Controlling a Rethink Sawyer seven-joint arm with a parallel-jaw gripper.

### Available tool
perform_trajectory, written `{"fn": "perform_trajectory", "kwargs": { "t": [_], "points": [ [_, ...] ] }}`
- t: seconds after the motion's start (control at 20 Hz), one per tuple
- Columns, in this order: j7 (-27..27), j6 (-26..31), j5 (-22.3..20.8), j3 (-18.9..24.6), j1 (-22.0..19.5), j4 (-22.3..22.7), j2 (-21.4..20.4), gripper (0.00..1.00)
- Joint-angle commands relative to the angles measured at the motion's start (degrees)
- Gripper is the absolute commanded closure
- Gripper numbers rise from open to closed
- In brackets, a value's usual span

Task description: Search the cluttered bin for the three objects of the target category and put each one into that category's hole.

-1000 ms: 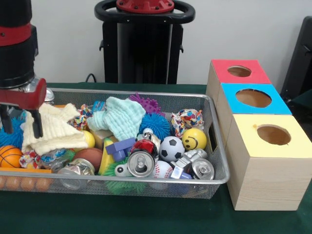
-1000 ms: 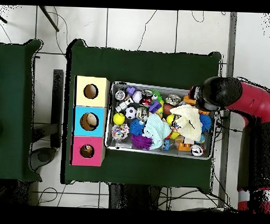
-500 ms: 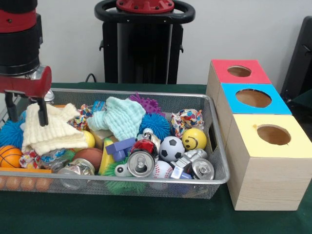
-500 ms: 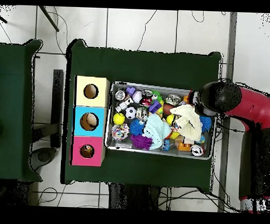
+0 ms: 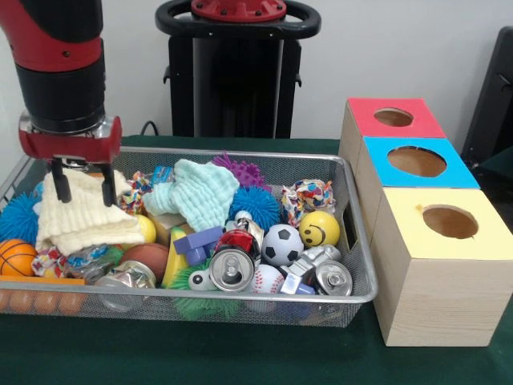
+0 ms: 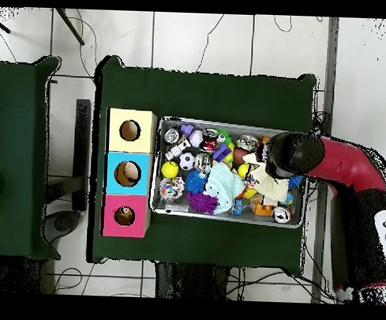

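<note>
Three boxes (image 5: pixel 417 208) beside one cluttered bin (image 5: pixel 353 293).

Looks like a robotics lab: green-clothed table (image 6: pixel 206 92) on a pale tiled floor (image 6: pixel 200 40) strewn with loose cables (image 6: pixel 212 29), plain white wall (image 5: pixel 385 48), black robot pedestal (image 5: pixel 236 72) behind a staged sorting setup.

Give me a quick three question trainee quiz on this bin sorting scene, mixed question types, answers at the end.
1. True or false: the tool hangs open over the cream cloth.
2. Which box top is farthest from the front camera: A red, B blue, C yellow?
3. Fill in: in the wire bin, the yellow smiley ball sits beside the ____ ball.

Key: 1 true; 2 A; 3 soccer.
</note>
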Motion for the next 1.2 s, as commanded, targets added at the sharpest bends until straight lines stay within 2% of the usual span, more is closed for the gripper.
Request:
{"fn": "perform_trajectory", "kwargs": {
  "t": [0.05,0.55,0.8,1.05,1.1,1.2],
  "points": [
    [-7.9,-9.0,-5.6,3.3,-2.5,8.9,2.7,0.00],
    [-3.6,-17.0,-8.4,2.4,-4.1,12.7,5.8,0.00],
    [-1.5,-20.0,-9.2,1.8,-3.6,13.1,7.7,0.00],
    [0.6,-22.0,-9.6,0.8,-1.9,13.8,7.4,0.00],
    [0.4,-22.5,-9.9,0.8,-1.7,13.8,7.3,1.00],
    [0.6,-25.0,-10.1,1.7,-2.5,14.8,7.2,1.00]
  ]
}}
